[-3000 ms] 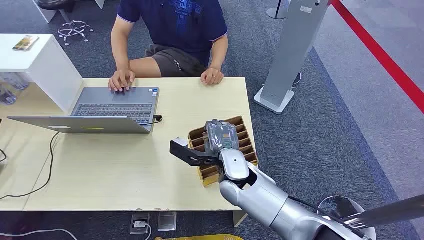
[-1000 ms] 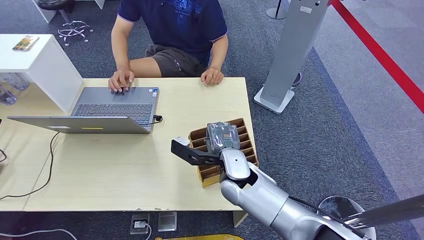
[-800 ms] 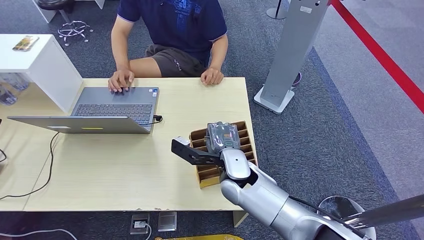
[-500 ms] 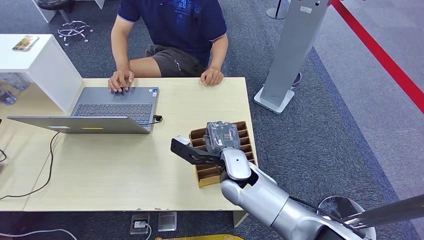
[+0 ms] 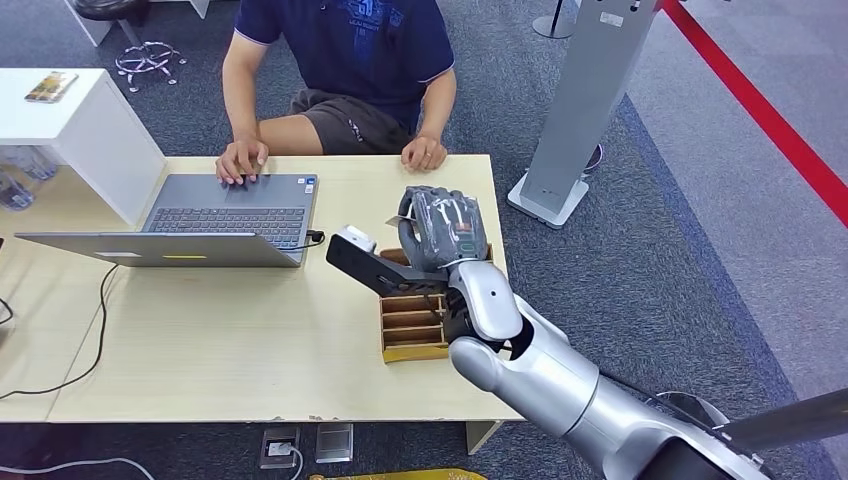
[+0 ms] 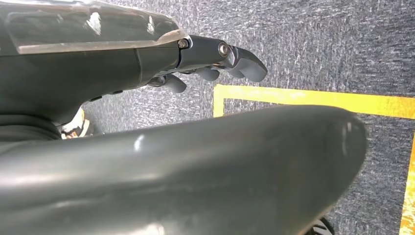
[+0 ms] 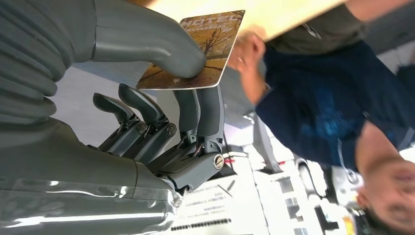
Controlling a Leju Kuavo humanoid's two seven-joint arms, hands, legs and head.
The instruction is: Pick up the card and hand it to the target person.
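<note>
1. Above the far end of the wooden box, the right hand hangs over the table with its back turned up.
2. In the right wrist view, the card is pinched between the thumb on 1 face and the fingers on the other; it is brown and yellow, with a tree picture and pale lettering.
3. In the head view, a pale corner of the card sticks out beside the hand, on the side toward the laptop.
4. Beyond the box, at the far edge of the table, a person in a dark blue shirt sits with 1 hand on the laptop and the other on the table edge.
5. Well apart from the box, the left hand hangs over grey carpet with a yellow line, its fingers slightly curled, apart and holding nothing.
6. Beside the table, past the box, a grey stand rises from the carpet.
</note>
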